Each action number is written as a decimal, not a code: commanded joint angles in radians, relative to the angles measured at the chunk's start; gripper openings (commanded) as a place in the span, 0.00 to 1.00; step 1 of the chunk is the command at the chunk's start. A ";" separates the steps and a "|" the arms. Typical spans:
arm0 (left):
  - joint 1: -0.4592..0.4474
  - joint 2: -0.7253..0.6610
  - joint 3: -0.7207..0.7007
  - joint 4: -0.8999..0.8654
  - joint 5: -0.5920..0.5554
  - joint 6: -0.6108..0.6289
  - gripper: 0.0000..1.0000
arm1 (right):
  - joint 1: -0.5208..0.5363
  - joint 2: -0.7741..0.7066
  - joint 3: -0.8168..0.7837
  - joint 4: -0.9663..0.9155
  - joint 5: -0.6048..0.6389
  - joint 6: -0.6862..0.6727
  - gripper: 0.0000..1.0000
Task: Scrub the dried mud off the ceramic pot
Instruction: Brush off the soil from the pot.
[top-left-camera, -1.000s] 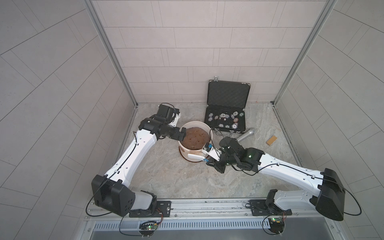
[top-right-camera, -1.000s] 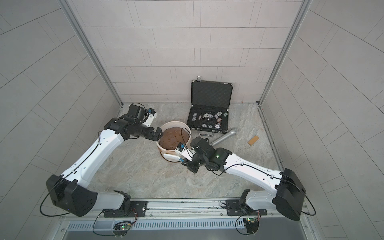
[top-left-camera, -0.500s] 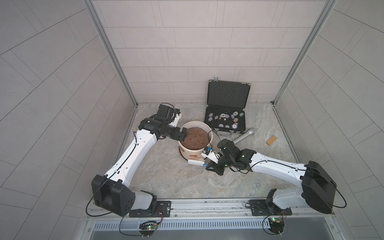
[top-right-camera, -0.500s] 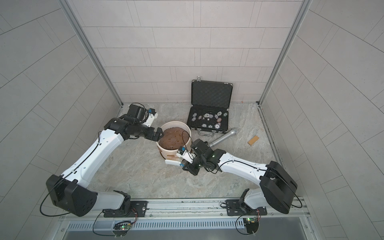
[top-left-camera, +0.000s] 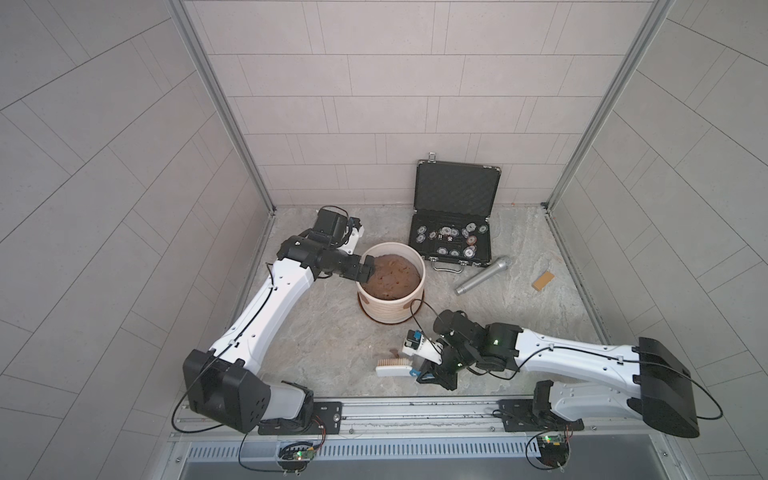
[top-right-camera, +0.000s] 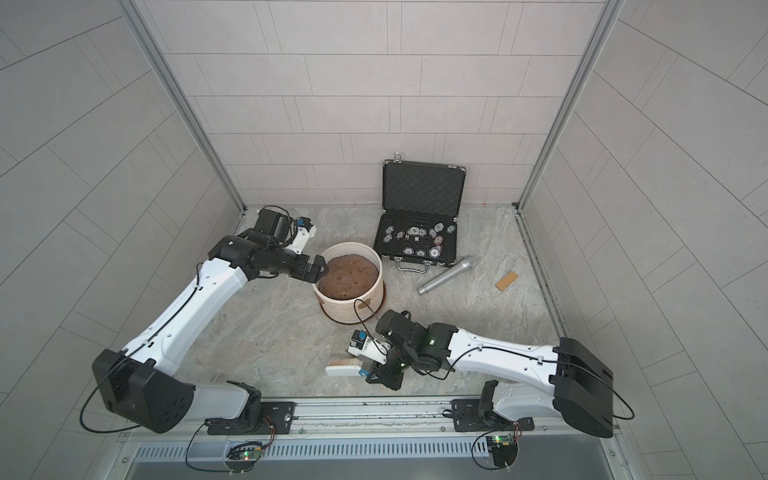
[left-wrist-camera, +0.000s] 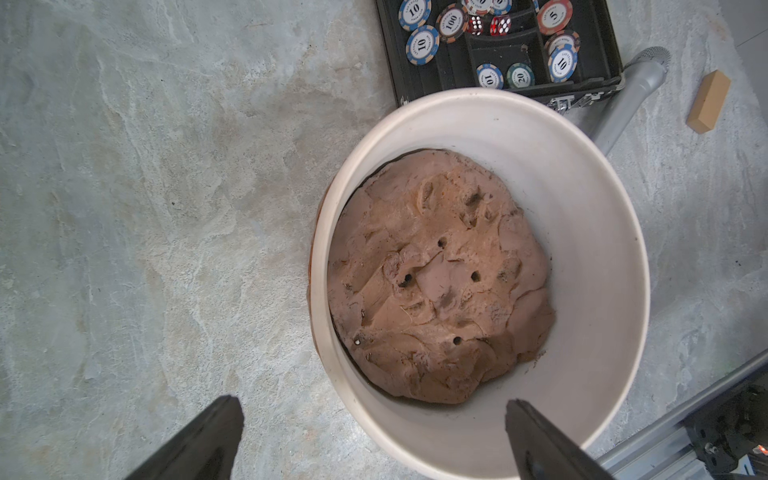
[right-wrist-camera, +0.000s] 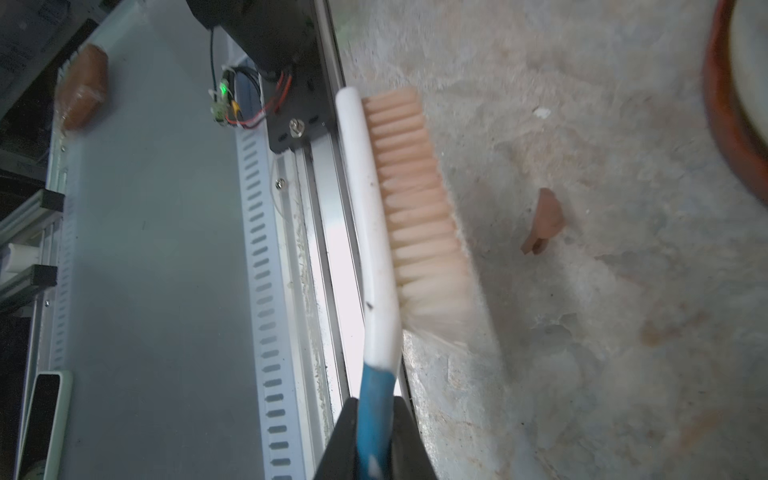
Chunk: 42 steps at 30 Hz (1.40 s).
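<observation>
The ceramic pot (top-left-camera: 388, 309) is cream-white and ribbed, stands on a reddish-brown saucer (right-wrist-camera: 719, 104) and holds a mound of brown soil (left-wrist-camera: 436, 282). My left gripper (top-left-camera: 365, 270) is open across the pot's left rim (left-wrist-camera: 328, 332), one finger outside and one inside. My right gripper (top-left-camera: 419, 371) is shut on the blue handle of a white scrub brush (right-wrist-camera: 399, 208), held low near the front rail, away from the pot. A piece of dried mud (right-wrist-camera: 546, 220) lies on the floor beside the bristles, apart from them. A small brown patch (top-left-camera: 409, 306) shows on the pot's front wall.
An open black case of poker chips (top-left-camera: 453, 241) stands behind the pot to the right. A silver microphone (top-left-camera: 482, 276) and a small wooden block (top-left-camera: 543, 281) lie to the right. The metal rail (top-left-camera: 415, 405) runs along the front edge.
My right arm has drawn the brush away from the pot's base toward the front rail. The left arm has stayed at the rim.
</observation>
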 joint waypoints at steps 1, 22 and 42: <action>0.000 0.003 -0.005 -0.009 0.022 0.008 1.00 | -0.006 -0.063 0.002 0.004 0.055 0.054 0.00; 0.000 -0.015 0.038 -0.121 -0.025 0.004 0.55 | -0.332 -0.163 -0.079 0.346 -0.217 -0.048 0.00; 0.059 0.060 0.106 -0.135 -0.102 -0.152 0.54 | -0.089 0.137 0.256 0.172 0.133 0.095 0.00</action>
